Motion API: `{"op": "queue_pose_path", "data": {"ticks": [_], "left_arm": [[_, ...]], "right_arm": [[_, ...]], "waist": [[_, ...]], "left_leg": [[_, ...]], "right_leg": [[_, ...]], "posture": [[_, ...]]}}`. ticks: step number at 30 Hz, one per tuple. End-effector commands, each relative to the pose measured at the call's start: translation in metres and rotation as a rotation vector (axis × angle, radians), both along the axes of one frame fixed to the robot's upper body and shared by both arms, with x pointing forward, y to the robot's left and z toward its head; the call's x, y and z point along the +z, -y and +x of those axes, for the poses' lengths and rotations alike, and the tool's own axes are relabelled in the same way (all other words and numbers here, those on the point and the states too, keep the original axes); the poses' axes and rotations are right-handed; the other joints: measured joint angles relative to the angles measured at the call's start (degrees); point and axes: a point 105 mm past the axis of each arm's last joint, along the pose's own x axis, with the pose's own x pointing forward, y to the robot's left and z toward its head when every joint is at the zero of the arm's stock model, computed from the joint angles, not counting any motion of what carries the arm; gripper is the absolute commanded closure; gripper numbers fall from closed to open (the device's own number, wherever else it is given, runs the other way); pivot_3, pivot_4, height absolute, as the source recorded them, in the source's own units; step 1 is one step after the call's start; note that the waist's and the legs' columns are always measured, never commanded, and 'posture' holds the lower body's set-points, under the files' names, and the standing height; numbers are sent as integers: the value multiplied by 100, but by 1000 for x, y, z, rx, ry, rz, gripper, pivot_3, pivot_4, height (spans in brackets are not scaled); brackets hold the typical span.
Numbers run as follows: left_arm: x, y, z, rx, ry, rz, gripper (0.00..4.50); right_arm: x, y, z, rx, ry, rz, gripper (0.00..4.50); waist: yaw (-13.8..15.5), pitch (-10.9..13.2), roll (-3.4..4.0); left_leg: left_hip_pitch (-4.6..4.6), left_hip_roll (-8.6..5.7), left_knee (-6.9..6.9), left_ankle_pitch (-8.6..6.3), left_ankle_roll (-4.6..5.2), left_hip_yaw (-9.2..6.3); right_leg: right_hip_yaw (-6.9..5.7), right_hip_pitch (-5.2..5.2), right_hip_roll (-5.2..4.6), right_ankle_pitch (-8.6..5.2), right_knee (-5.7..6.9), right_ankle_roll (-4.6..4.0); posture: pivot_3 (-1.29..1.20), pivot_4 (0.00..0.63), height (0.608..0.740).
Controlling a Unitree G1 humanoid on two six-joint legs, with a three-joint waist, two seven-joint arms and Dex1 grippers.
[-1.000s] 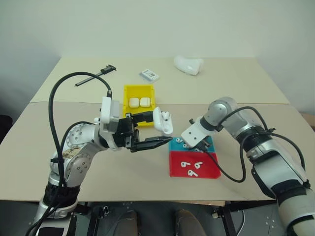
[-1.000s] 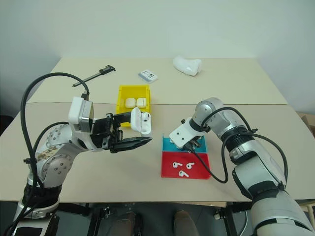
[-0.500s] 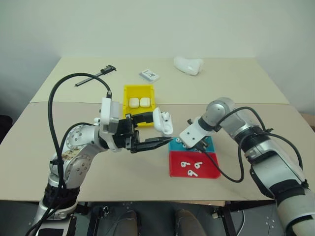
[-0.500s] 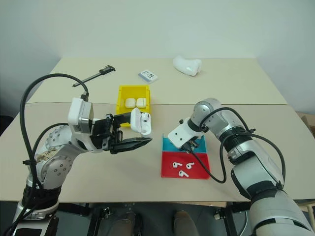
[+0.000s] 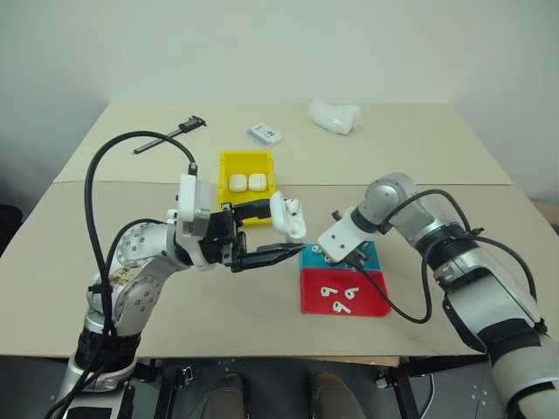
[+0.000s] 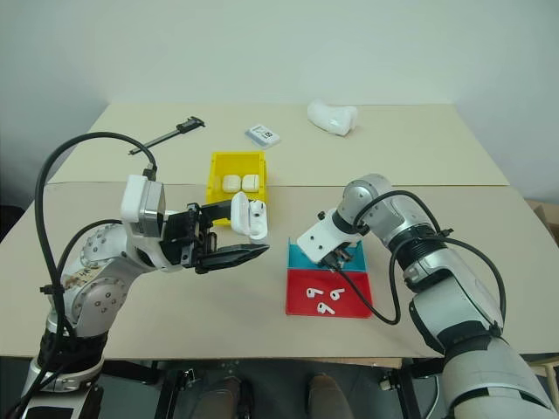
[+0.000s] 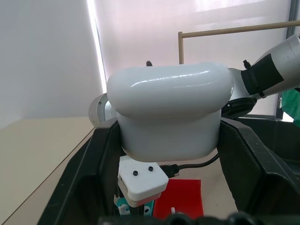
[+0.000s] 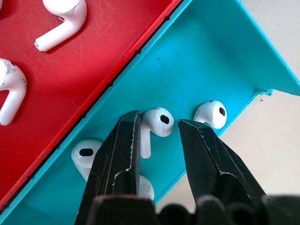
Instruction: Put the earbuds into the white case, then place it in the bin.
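The white case [image 5: 288,216] is held above the table with its lid flipped open, my left gripper [image 5: 286,230] shut on it across its body [image 7: 168,117]. My right gripper [image 5: 342,256] points down into the teal tray [image 5: 372,259]. Its open fingers [image 8: 125,140] straddle one earbud [image 8: 159,121], with the stem against one finger and a small gap at the other. Three more earbuds [image 8: 210,114] lie beside it in the teal tray. The red tray [image 5: 374,303] holds other earbuds [image 5: 330,291]. The yellow bin [image 5: 229,166] stands behind, with two closed cases [image 5: 246,182] in it.
A white curved lump [image 5: 334,114], a flat labelled box [image 5: 265,133] and a black tool [image 5: 170,134] lie at the back of the table. The two trays sit side by side near the front edge, right of centre.
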Motion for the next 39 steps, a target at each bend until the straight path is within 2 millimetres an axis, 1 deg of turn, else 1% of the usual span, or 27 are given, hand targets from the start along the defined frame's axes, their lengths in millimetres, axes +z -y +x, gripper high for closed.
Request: {"op": "queue_pose_path", "data": {"ticks": [1,2,7,10,12,16,19,23,25,26,29,31,34,36,39], "left_arm": [[11,-1,-8,-5,64,-14,1718],[11,-1,-8,-6,63,-14,1718],[11,-1,-9,-11,59,-12,1718],[11,-1,-9,-18,56,-11,1718],[11,1,-9,-35,52,-11,1718],[11,5,-6,-65,46,-25,1718],[10,8,-3,-84,41,-32,1718],[10,10,-1,-116,39,-33,1718],[10,12,1,-124,43,-38,1718],[10,15,3,-120,40,-49,1718],[12,19,4,-122,35,-68,1718],[10,22,5,-125,43,-63,1718],[10,25,8,-121,41,-63,1718],[11,26,12,-118,37,-65,1718],[12,28,15,-122,36,-62,1718]], "right_arm": [[-9,2,-2,-6,-21,-28,3741],[-9,2,-2,-8,-23,-27,3889],[-10,2,-4,-27,-33,-5,3888],[-6,4,-5,-60,-36,38,3888],[3,10,-6,-107,-44,88,3888],[28,24,-14,-210,-79,248,3888],[62,32,-27,-299,-164,504,3888],[99,42,-39,-404,-215,812,3888],[113,45,-43,-468,-241,947,3888],[122,47,-44,-507,-262,1042,3888],[141,51,-53,-586,-323,1232,3888],[158,50,-62,-613,-373,1359,3888],[182,42,-89,-553,-495,1491,3888],[186,34,-102,-543,-557,1515,3888],[184,21,-116,-534,-625,1518,3888]], "waist": [[0,0,0],[0,0,0],[-1,0,0],[1,0,0],[7,0,0],[58,0,0],[48,0,0],[22,0,0],[9,0,0],[17,0,0],[22,0,0],[18,0,0],[27,1,-1],[29,1,-1],[16,0,-1]], "left_leg": [[0,0,0,0,0,0],[2,0,0,0,0,0],[4,0,0,0,0,0],[3,0,0,0,0,0],[2,0,0,0,0,0],[-10,-2,0,0,0,0],[-17,-4,0,-1,1,-2],[-16,-2,0,-1,2,-9],[-9,-1,-1,-1,2,-10],[-8,-1,-1,-1,1,-10],[-11,-3,-2,-1,1,-13],[-17,-3,-2,-1,2,-18],[-20,-2,-3,-1,2,-20],[-21,-3,-3,-1,2,-23],[-16,-3,-3,-2,3,-25]], "right_leg": [[0,0,0,0,0,0],[0,2,0,0,1,0],[0,3,0,0,0,0],[0,3,0,0,0,-1],[0,3,0,0,-1,-1],[-3,-4,-3,0,-4,0],[-4,-8,-7,0,-9,0],[-5,-6,-4,0,-9,0],[-1,-3,-3,0,-6,0],[-2,-1,-2,0,-6,0],[0,-4,-2,0,-5,0],[0,-7,-2,0,-8,0],[1,-10,-2,0,-9,1],[-1,-7,-2,0,-10,1],[-1,0,-2,0,-12,2]], "posture": [[0,150,740],[0,150,740],[0,150,740],[0,150,740],[0,150,740],[0,150,740],[0,150,740],[0,150,740],[0,150,740],[0,150,740],[0,150,740],[0,150,740],[0,150,740],[0,150,740],[0,150,740]]}}
